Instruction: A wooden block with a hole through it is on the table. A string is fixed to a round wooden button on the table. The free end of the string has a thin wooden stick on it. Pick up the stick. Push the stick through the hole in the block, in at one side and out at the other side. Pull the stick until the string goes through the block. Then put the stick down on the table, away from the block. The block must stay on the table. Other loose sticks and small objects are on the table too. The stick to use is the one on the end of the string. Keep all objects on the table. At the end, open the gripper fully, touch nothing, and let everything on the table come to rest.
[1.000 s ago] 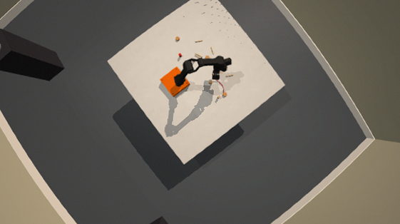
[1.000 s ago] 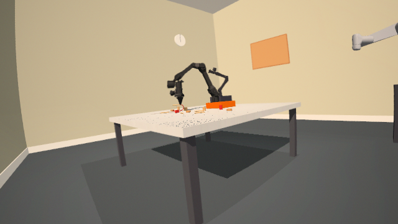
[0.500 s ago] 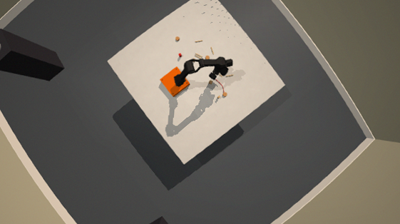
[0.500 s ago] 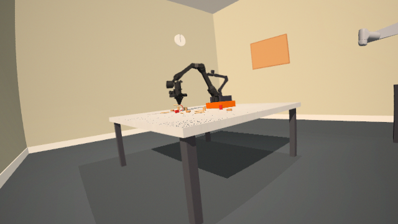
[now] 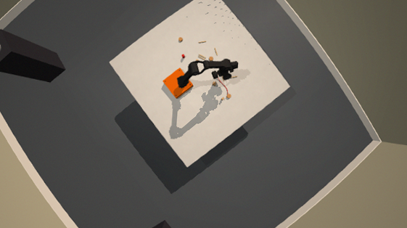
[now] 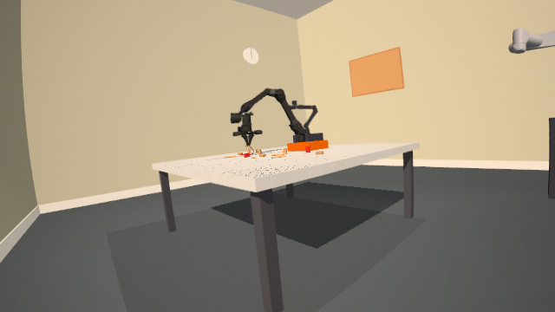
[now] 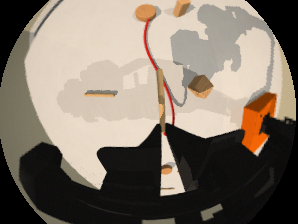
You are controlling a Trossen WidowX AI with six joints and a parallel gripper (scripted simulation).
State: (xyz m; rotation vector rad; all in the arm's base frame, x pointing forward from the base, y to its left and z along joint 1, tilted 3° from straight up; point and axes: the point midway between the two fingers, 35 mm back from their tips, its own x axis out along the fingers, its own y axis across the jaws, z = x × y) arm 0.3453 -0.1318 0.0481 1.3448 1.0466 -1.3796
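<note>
My gripper [image 7: 162, 125] [image 6: 249, 146] is shut on the thin wooden stick [image 7: 160, 90], above the table. In the wrist view the stick points away from the fingertips, with the red string [image 7: 146, 41] [image 5: 224, 86] at its held end. The string curves to the round wooden button [image 7: 146, 12] [image 5: 229, 96] on the table. The wooden block [image 7: 201, 86] [image 5: 214, 83] stands on the table, right of the stick in the wrist view, apart from it. The string runs beside the block, not through it. The block's hole cannot be made out.
A loose stick [image 7: 100, 94] [image 5: 234, 76] lies left of the held stick in the wrist view. A small wooden piece [image 7: 182, 7] [image 5: 222, 99] lies near the button. The orange base [image 7: 252, 120] [image 5: 173, 80] stands right of the block. Other sticks [image 5: 202, 42] and a red object [image 5: 183, 55] lie farther off.
</note>
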